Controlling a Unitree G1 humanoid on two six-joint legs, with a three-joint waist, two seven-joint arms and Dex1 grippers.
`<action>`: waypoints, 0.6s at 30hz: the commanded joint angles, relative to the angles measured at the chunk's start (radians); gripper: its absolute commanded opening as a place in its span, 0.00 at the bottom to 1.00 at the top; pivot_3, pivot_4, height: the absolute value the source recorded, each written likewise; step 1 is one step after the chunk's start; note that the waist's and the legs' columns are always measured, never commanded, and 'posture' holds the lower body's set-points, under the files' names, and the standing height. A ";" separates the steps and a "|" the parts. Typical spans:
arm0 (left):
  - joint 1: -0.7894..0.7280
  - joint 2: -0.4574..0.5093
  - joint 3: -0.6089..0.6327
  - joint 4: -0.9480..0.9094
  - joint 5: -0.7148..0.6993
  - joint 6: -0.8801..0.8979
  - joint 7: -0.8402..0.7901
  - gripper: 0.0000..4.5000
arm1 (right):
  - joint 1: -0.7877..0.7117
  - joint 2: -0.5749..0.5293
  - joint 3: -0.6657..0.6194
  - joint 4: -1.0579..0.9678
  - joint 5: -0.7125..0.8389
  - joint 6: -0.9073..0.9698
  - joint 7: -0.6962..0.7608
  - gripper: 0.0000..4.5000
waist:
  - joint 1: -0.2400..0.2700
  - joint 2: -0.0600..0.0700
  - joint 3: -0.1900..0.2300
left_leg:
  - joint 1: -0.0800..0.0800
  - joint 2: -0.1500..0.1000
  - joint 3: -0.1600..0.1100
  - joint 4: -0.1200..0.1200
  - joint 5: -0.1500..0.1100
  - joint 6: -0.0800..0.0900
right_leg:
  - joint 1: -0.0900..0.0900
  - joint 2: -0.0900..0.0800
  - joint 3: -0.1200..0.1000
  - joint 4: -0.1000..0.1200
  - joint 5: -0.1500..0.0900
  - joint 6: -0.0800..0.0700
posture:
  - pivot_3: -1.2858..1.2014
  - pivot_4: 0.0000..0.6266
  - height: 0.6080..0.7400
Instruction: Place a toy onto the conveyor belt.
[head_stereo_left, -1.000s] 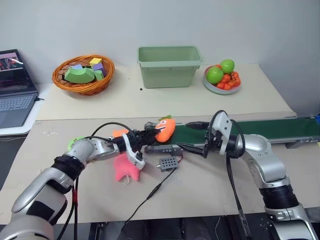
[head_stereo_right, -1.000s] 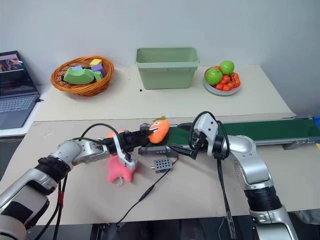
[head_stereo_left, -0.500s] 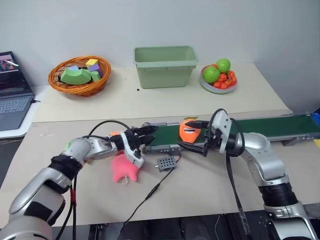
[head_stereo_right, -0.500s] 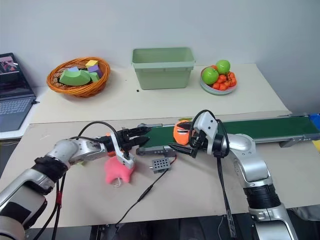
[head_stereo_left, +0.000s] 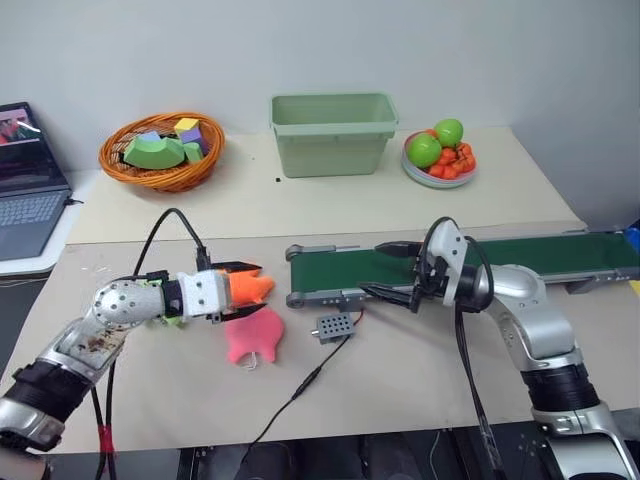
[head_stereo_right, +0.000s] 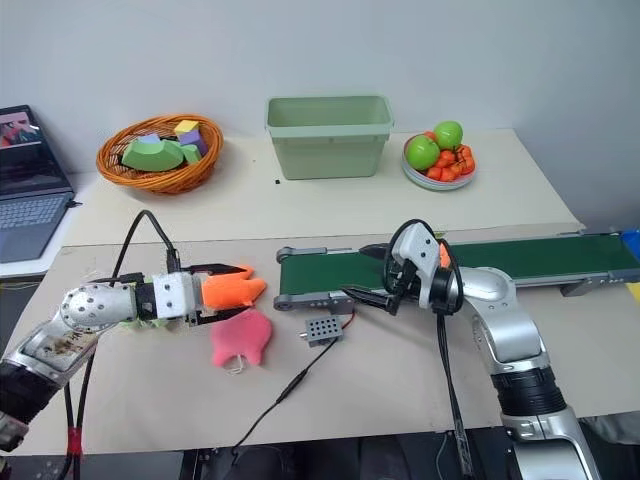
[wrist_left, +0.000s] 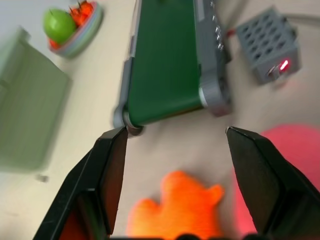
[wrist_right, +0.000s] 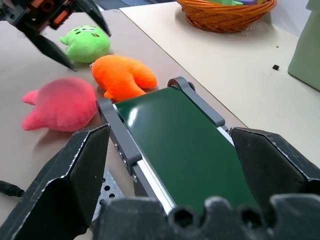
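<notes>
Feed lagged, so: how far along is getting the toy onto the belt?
Likely done: an orange patch, probably the small orange face plush, sits on the dark-green conveyor belt, mostly hidden behind the open right gripper. In hand: nothing; the open left gripper straddles the finned orange plush. Left: confirm placement.

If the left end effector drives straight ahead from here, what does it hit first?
Likely the orange plush, lying between the open fingers of the left end effector. Beyond it comes the roller end of the belt. Height is unclear, so it might skim over the plush.
</notes>
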 joint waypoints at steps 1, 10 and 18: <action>0.014 -0.028 0.073 -0.089 -0.119 0.169 -0.079 0.74 | 0.002 -0.021 -0.042 -0.022 0.019 -0.019 0.005 1.00 | -0.001 0.000 0.000 | 0.000 0.000 0.000 0.000 0.000 0.000 | 0.000 0.000 0.000 0.000 0.000 0.000 | 0.52 0.24 1.00; 0.014 -0.148 0.187 -0.098 -0.126 0.337 -0.129 0.74 | 0.012 -0.036 -0.044 -0.036 0.021 -0.012 0.013 1.00 | -0.002 0.000 0.000 | 0.001 0.000 0.001 0.000 0.000 0.000 | 0.000 0.000 0.000 0.000 0.000 0.000 | 0.52 0.24 1.00; 0.010 -0.219 0.255 -0.113 -0.104 0.411 -0.115 0.74 | 0.011 -0.037 -0.041 -0.033 0.018 -0.008 0.015 1.00 | 0.000 0.000 0.000 | 0.001 0.000 0.001 0.000 0.000 0.000 | 0.001 0.000 0.000 -0.001 0.000 0.000 | 0.52 0.24 1.00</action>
